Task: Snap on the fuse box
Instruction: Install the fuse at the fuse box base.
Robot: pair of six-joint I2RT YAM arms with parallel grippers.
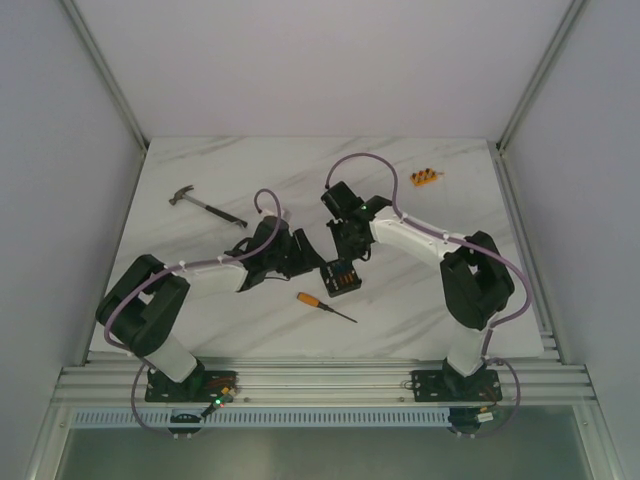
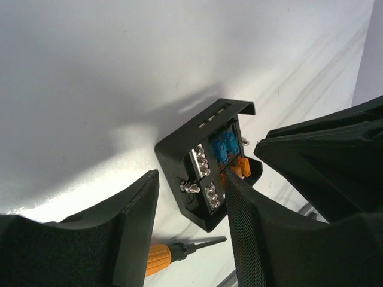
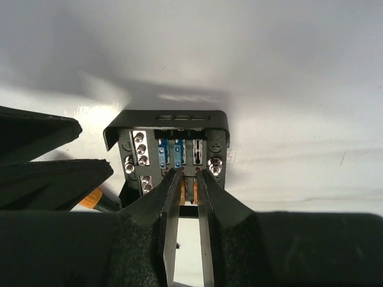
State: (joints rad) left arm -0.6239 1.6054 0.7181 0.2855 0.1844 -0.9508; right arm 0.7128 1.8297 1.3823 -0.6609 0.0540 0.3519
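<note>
The fuse box [image 3: 167,122] is black, with blue fuses [image 3: 170,153], orange fuses [image 2: 242,167] and silvery screws [image 3: 213,162] inside. The table [image 1: 300,170] is white marble veined in pale grey. The screwdriver [image 1: 325,306] has an orange handle and a dark shaft. The hammer [image 1: 205,206] seems silver-headed with a dark handle, though it shows small. An orange block [image 1: 427,178] carries dark dots. The left arm [image 1: 215,262] and right arm [image 1: 410,232] are white and black, trailing lilac cables [image 1: 370,160].

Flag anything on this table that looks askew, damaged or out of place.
The fuse box sits skewed to the table edges, its top uncovered, blue and orange fuses exposed. The hammer, screwdriver and orange block lie scattered apart. Nothing looks spilled or broken.
</note>
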